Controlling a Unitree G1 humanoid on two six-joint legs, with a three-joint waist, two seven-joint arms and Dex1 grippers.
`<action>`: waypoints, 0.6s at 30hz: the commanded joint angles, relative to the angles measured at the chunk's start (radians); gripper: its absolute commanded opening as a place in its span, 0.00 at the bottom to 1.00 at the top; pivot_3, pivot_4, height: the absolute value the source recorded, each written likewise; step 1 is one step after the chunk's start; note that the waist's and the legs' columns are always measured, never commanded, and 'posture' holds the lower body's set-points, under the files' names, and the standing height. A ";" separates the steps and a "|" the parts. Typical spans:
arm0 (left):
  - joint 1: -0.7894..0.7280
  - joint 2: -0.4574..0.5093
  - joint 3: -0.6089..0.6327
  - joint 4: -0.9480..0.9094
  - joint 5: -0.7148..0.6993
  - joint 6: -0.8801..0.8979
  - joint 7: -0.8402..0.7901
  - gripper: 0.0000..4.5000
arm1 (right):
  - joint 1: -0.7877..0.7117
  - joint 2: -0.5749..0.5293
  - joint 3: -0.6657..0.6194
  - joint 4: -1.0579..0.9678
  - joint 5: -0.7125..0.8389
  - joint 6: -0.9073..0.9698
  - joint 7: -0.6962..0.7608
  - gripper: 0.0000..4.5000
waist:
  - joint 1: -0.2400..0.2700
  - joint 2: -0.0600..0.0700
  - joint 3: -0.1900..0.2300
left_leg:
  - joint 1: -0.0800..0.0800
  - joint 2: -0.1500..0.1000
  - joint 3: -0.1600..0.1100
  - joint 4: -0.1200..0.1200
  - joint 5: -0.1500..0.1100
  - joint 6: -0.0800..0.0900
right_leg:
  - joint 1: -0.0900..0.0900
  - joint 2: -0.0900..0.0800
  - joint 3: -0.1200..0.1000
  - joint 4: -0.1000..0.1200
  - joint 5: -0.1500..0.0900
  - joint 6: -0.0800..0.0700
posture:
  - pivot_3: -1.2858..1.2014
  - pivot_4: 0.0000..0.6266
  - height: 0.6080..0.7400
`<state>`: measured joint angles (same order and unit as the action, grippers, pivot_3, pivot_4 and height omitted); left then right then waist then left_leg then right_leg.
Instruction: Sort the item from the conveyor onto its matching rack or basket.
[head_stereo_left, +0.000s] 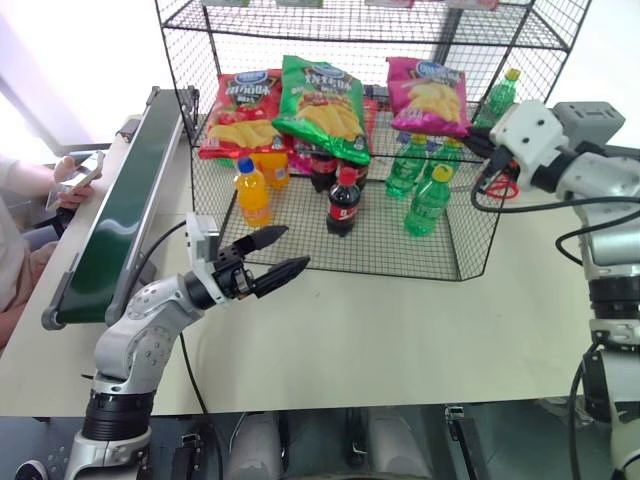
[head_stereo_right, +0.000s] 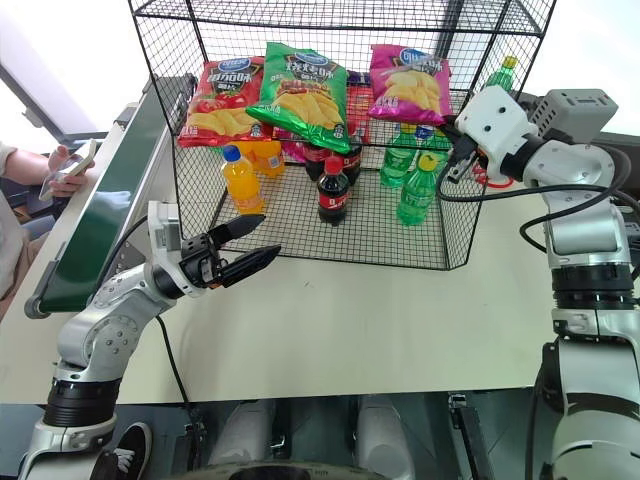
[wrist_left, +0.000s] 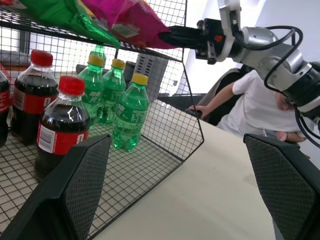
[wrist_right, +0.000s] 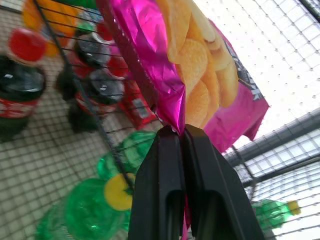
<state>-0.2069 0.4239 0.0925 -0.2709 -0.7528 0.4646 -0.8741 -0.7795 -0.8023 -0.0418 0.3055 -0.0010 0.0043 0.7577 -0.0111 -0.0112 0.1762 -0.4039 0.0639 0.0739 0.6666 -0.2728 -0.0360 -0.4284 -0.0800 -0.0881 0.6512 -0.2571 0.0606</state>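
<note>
The item, a glossy magenta-pink chip bag (head_stereo_left: 428, 95), lies on the middle tier of the black wire rack (head_stereo_left: 470, 250), at its right end beside the green bag. My right gripper (head_stereo_left: 472, 142) reaches in from the rack's right side and is shut on the bag's lower edge; in the right wrist view the foil (wrist_right: 150, 60) is pinched between the closed fingers. My left gripper (head_stereo_left: 282, 254) hovers open and empty over the table in front of the rack. The dark-green conveyor (head_stereo_left: 120, 215) runs along the left with nothing on it.
A red chip bag (head_stereo_left: 240, 110) and a green chip bag (head_stereo_left: 322, 105) share the tier. Below stand orange drink bottles (head_stereo_left: 252, 192), cola bottles (head_stereo_left: 343, 202) and green bottles (head_stereo_left: 428, 200). A person's hand with a phone (head_stereo_left: 75, 180) is beyond the conveyor.
</note>
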 joint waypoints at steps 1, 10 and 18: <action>-0.012 -0.004 0.011 -0.041 -0.009 -0.017 0.006 1.00 | -0.048 0.010 -0.004 0.026 -0.024 -0.070 -0.042 0.02 | 0.000 0.000 0.000 | 0.000 0.000 0.000 0.000 0.000 0.000 | 0.000 0.000 0.000 0.000 0.000 0.000 | 0.52 0.24 1.00; -0.008 -0.003 0.016 -0.043 -0.013 -0.016 0.009 1.00 | -0.035 -0.010 -0.023 0.011 0.049 -0.042 0.044 0.21 | 0.001 0.000 0.000 | 0.000 0.000 0.000 0.000 0.000 0.000 | 0.000 0.000 0.000 0.000 0.000 0.000 | 0.52 0.24 1.00; 0.027 0.018 0.029 -0.050 -0.017 -0.012 -0.008 1.00 | 0.061 -0.040 -0.163 -0.188 0.356 0.169 0.234 0.53 | 0.003 0.000 0.000 | 0.000 0.000 0.000 0.000 0.000 0.000 | 0.000 0.000 0.000 0.000 0.000 0.000 | 0.52 0.24 1.00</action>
<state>-0.1937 0.4294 0.0955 -0.2798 -0.7551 0.4644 -0.8709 -0.7206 -0.8176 -0.1322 0.1939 0.2572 0.1324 0.9520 -0.0080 -0.0112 0.1761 -0.4040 0.0640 0.0739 0.6665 -0.2729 -0.0358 -0.4284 -0.0801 -0.0881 0.6508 -0.2571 0.0606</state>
